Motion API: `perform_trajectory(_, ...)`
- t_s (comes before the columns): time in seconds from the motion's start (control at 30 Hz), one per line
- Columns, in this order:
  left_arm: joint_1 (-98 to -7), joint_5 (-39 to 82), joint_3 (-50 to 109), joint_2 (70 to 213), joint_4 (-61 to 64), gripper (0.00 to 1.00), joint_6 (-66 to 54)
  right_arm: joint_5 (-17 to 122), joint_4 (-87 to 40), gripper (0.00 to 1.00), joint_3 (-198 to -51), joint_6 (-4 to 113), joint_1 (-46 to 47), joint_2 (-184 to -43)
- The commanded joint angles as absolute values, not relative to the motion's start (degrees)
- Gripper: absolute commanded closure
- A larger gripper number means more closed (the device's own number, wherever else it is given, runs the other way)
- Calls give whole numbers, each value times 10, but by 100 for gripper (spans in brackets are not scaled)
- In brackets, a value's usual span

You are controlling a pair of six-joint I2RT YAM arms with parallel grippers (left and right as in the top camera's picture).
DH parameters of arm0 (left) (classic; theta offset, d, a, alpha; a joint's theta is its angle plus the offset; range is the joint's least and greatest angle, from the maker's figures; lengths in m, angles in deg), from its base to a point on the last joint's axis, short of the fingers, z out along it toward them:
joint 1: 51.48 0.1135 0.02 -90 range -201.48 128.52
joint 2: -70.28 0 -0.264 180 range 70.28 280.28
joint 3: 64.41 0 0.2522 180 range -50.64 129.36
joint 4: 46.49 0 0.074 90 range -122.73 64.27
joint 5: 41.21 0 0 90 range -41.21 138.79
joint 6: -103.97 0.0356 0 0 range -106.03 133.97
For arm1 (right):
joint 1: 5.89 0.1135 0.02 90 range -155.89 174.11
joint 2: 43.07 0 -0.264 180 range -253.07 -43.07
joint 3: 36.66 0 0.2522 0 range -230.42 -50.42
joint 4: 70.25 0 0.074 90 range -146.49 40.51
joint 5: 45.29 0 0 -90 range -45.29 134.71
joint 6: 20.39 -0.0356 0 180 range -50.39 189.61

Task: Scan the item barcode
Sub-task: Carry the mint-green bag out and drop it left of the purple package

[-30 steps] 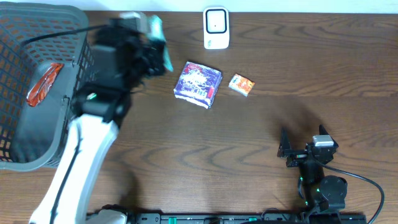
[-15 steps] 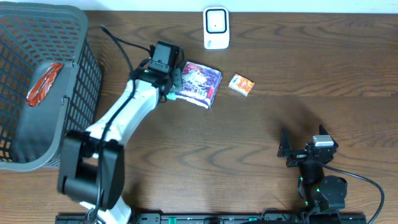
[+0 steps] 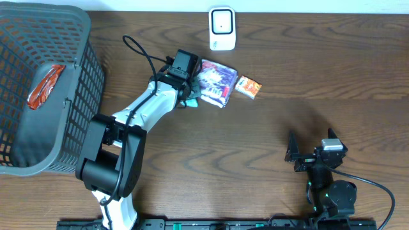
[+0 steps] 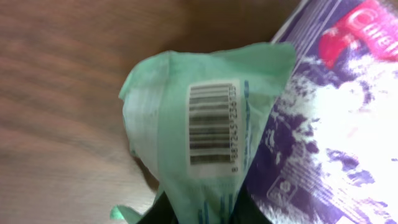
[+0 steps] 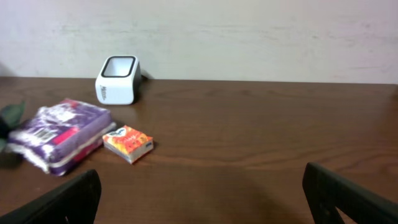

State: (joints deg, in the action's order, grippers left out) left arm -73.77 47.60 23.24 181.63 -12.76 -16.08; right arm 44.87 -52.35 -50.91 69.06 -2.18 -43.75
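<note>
Once per side: pinches green packet (image 4: pixel 163 127) (barcode showing) in left gripper (image 3: pixel 190 94), seemingly touching purple pack (image 3: pixel 216 80); holds right gripper (image 3: pixel 310 152) fingers (image 5: pixel 68 199) spread wide.

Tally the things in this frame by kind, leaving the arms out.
Soft packets: 3 (green packet, purple packet, red packet)
Small boxes: 1 (orange box)
Scanners: 1 (white scanner)
Baskets: 1 (grey basket)
Total: 6
</note>
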Motion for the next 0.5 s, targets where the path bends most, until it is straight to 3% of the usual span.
perform_trajectory(0.0,-741,421,235,1824,-168,93,-175,444,-522,1,-507,697,-26,-434)
perform_trajectory(0.23,-733,411,235,1818,-198,92,-161,444,-522,1,-507,697,-26,-434)
perform_trajectory(0.47,-710,515,235,1796,-172,92,-97,444,-522,1,-507,697,-26,-434)
